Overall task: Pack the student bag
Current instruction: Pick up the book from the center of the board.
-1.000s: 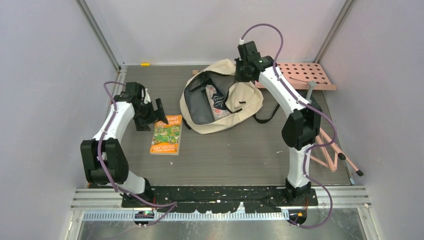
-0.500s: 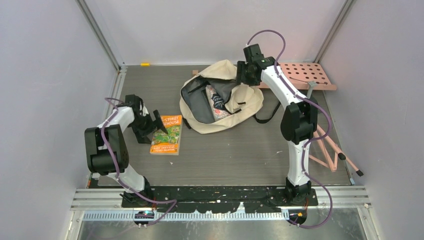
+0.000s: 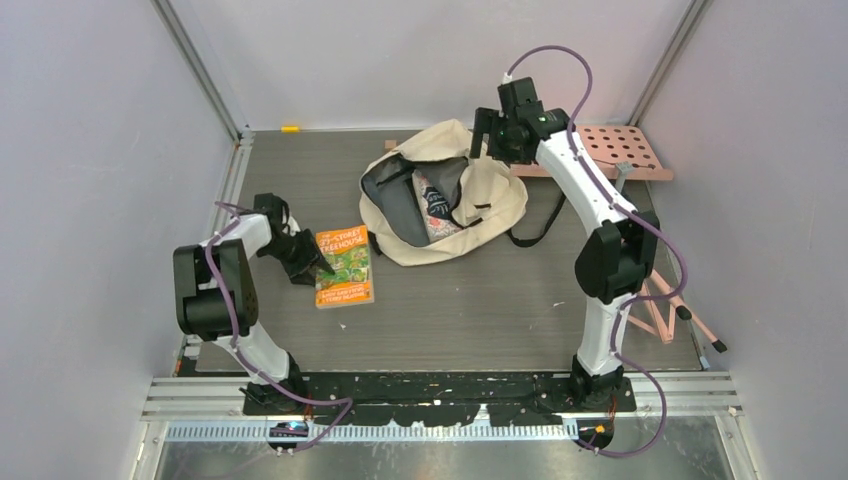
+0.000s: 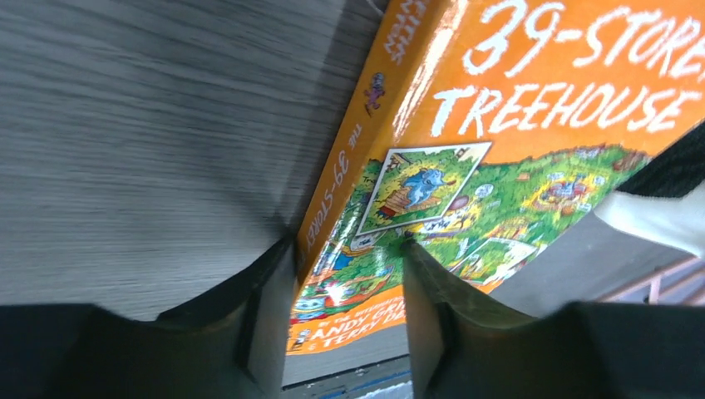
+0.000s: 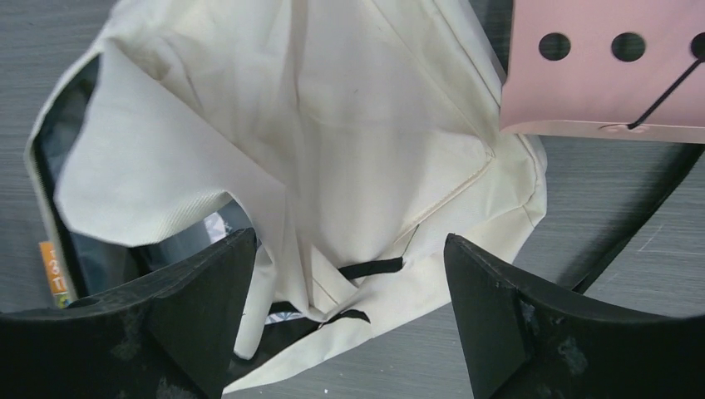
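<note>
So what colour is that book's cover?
Orange book with white lettering and a green illustration, clearest in the left wrist view.

Down at the desk [image 3: 480,310], the left pincer [image 3: 318,268] has the spine edge of a book [image 3: 345,266] between its jaws. The rest of the book extends to its right. The right pincer [image 3: 492,140] hangs over the far right edge of the student bag [image 3: 485,195]. The bag lies on the desk below it and to its left, mouth open on the side away from this pincer, with a second book [image 3: 432,203] in the mouth. The perforated board [image 3: 620,150] is just right of this pincer, behind the bag's corner. The bag lies to the right of and behind the left pincer.
</note>
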Robot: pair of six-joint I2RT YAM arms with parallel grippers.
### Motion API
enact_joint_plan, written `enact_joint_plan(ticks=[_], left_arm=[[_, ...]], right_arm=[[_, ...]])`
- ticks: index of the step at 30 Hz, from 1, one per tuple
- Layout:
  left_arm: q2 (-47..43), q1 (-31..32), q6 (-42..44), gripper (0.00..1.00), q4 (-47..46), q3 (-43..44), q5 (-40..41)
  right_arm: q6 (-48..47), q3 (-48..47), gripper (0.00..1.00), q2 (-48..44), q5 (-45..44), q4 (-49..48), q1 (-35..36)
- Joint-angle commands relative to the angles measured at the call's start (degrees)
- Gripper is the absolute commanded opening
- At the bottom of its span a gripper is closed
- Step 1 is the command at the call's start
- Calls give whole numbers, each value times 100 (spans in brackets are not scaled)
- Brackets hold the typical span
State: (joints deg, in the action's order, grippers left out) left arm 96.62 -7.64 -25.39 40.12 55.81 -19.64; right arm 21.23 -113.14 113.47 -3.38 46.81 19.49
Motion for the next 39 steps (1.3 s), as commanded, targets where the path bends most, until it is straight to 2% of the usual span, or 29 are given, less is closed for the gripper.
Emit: enact_joint_plan(ticks=[1, 3, 6, 12, 19, 24, 31, 35, 39], left_arm=[[418, 144, 9, 36, -429, -173, 240], [407, 149, 24, 24, -438, -199, 165], [338, 157, 22, 15, -523, -272, -87], [127, 166, -220, 12, -891, -639, -594], [130, 166, -276, 9, -952, -854, -796], [57, 166, -228, 8, -784, -892, -767], [125, 158, 22, 4, -437, -861, -563], [129, 157, 16, 4, -451, -879, -565], [134, 157, -7, 3, -511, -911, -613]], right_arm=[[1, -102, 90, -796, -246, -184, 203], [-217, -239, 90, -896, -45, -184, 376], [-613, -496, 92, -893, 654, -180, 726], [-1022, -1202, 93, -7, 2003, 67, 1743], [-1055, -2162, 90, 1335, 3117, 574, 2342], [-1005, -2163, 87, 1959, 3205, 701, 2563], [-936, -1942, 84, 2518, 2555, 897, 2569], [-1003, -1781, 80, 2566, 2185, 1034, 2569], [-1024, -1266, 75, 2461, 2191, 935, 2569]])
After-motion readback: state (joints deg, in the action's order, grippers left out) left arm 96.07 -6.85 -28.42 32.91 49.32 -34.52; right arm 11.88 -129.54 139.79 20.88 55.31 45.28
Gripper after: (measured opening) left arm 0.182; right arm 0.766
